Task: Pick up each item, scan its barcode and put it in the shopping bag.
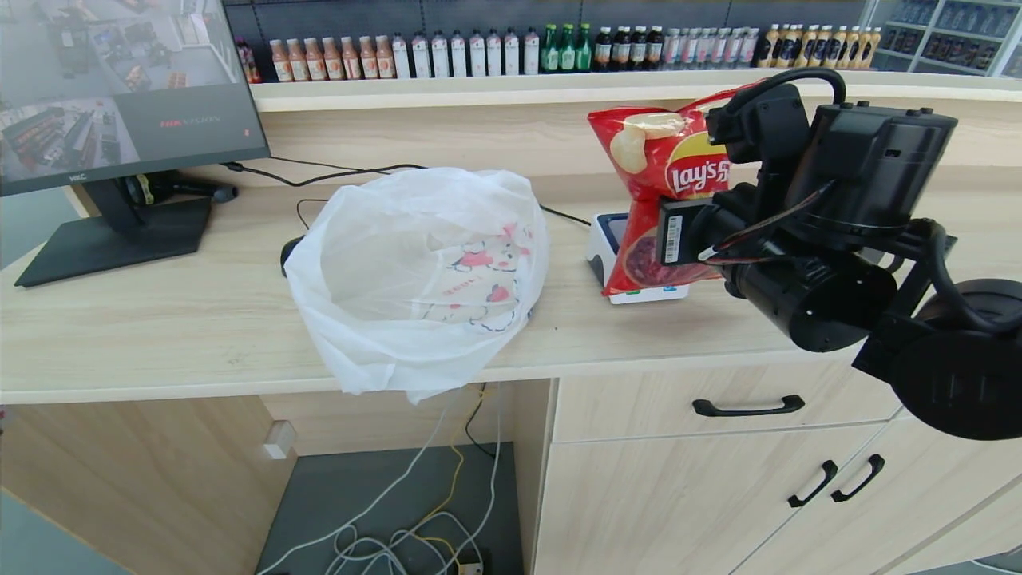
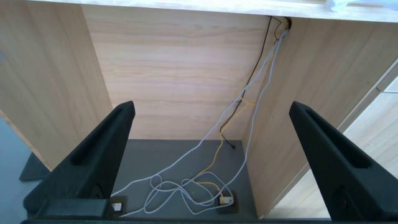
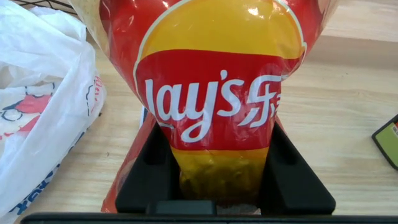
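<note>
Looking across the middle of the head view, you are seeing a pale wood-grain counter [image 1: 160,319] running edge to edge, with a dark monitor [image 1: 120,80] standing at the upper left and a row of bottles [image 1: 559,48] lining a shelf along the top. Cabinet drawers [image 1: 639,399] with black handles [image 1: 748,407] are filling the lower right.

The white shopping bag [image 1: 415,271], thin crinkled plastic with a cartoon print, is sitting open-mouthed at centre, sagging over the counter's front edge. Right of centre, your right gripper [image 3: 214,171] is pinching the glossy red and yellow chip bag [image 1: 671,168], holding it roughly upright (the black wrist is covering its right side).

A white device [image 1: 600,239] is sitting behind the chips, mostly hidden by them. A small dark object [image 1: 289,254] is peeking out at the shopping bag's left, too hidden to name.

Your left gripper [image 2: 211,165] is hanging below counter level, fingers spread wide, facing a wood panel [image 2: 174,81] and loose cables [image 2: 186,186] lying on the dark floor.
</note>
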Controlling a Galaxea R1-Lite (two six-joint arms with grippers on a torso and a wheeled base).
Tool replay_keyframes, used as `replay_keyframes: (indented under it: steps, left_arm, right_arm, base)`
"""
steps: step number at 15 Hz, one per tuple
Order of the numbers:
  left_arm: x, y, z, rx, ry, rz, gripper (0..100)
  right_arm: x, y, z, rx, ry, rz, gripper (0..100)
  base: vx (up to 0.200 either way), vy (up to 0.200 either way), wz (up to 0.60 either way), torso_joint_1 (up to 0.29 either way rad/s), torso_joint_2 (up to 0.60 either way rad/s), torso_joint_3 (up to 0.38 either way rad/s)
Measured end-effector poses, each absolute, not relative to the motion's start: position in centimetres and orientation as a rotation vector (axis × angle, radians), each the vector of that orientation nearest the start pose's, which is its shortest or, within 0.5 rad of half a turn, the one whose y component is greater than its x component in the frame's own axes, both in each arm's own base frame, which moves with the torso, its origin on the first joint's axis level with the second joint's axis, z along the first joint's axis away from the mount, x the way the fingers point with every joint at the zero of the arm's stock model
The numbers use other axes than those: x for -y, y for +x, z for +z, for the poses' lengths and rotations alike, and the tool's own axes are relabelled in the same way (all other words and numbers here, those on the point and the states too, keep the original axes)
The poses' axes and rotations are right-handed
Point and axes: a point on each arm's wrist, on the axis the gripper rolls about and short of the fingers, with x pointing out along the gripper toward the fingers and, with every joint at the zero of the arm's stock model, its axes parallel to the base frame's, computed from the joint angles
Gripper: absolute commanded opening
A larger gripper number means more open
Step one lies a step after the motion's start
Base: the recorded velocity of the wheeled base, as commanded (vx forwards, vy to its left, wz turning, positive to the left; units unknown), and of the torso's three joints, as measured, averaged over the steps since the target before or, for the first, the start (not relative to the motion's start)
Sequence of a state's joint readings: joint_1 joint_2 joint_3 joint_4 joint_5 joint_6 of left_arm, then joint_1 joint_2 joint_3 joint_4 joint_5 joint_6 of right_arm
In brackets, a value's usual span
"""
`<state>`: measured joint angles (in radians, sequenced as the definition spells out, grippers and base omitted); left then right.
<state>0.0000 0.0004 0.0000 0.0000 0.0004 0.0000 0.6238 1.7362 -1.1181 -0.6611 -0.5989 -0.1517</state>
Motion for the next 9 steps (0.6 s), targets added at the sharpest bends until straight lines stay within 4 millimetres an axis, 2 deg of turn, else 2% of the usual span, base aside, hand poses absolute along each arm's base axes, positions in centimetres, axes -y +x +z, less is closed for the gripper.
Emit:
replay_keyframes:
  steps: [9]
  left_arm:
    - [0.0,-2.28,7.55,0.0,0.0,0.0,100]
  right_arm:
    - [-18.58,27.56,26.13,0.038,-0.126,0.025,0]
  base:
    - [0.0,0.0,0.0,0.0,0.0,0.0]
